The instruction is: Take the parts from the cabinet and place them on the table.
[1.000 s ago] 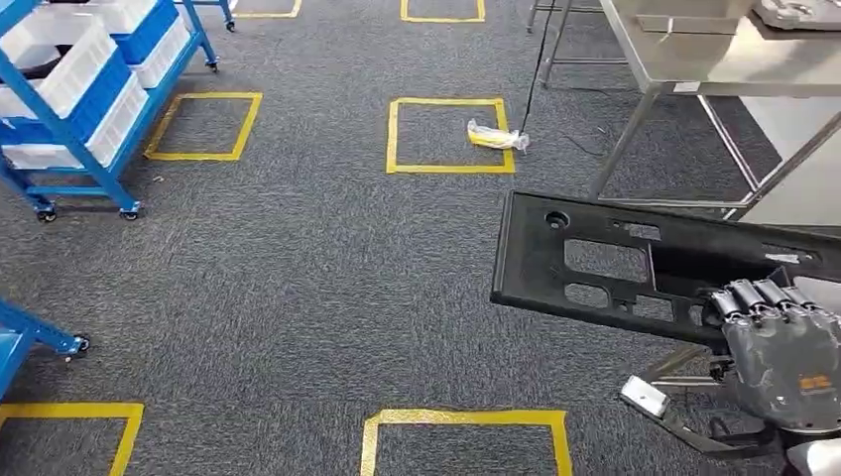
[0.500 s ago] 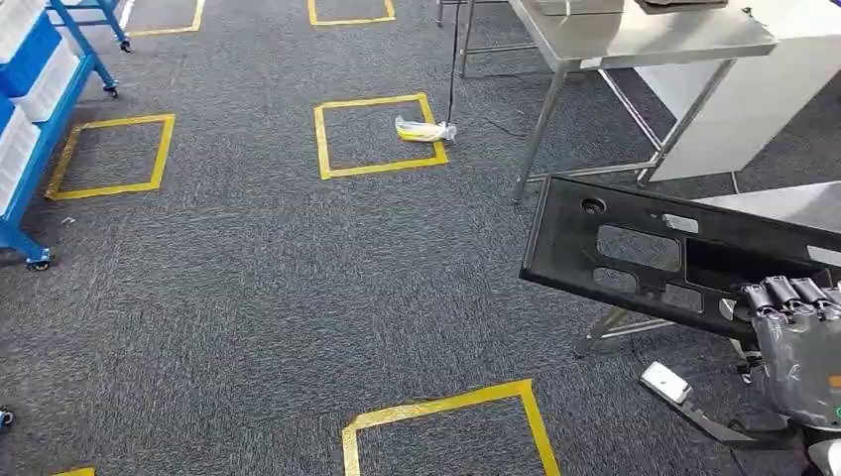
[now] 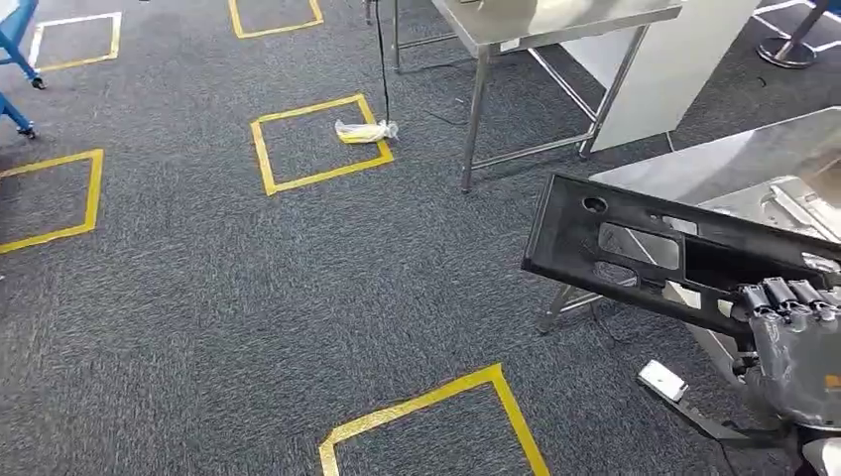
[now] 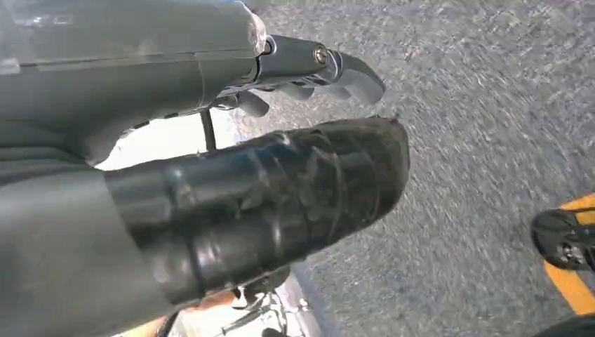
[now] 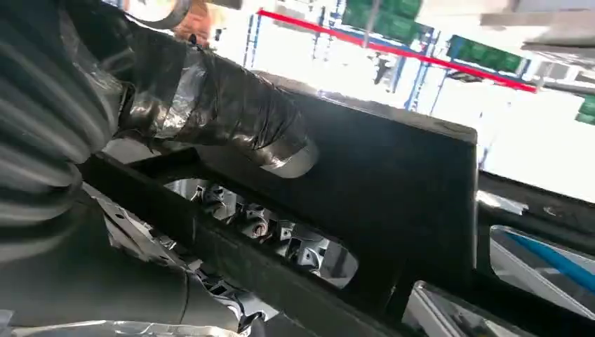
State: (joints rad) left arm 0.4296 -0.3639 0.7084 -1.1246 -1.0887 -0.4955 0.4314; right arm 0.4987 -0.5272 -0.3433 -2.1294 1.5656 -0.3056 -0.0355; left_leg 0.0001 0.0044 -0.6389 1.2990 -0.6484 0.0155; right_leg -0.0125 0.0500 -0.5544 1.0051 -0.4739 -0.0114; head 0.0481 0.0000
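Note:
My right hand [image 3: 793, 342] grips a long black plastic panel [image 3: 635, 253] with several cut-outs, held flat in front of me at the lower right of the head view. The panel's far end hangs over the corner of a steel table [image 3: 714, 164] on my right. In the right wrist view my thumb [image 5: 231, 105] presses on the black panel [image 5: 379, 182]. My left hand [image 4: 281, 168] holds nothing, its taped thumb and fingers apart above the carpet.
A second steel table [image 3: 540, 20] on thin legs stands ahead, with a white panel [image 3: 674, 69] beside it. Yellow tape squares mark the grey carpet; a small plastic bag [image 3: 365, 131] lies on one. A white object [image 3: 662, 379] is fixed to a bracket on my right arm.
The whole scene has swung left as I turn right: the blue rack has almost left the picture and the steel table on my right has come in. The panel stays in my right hand.

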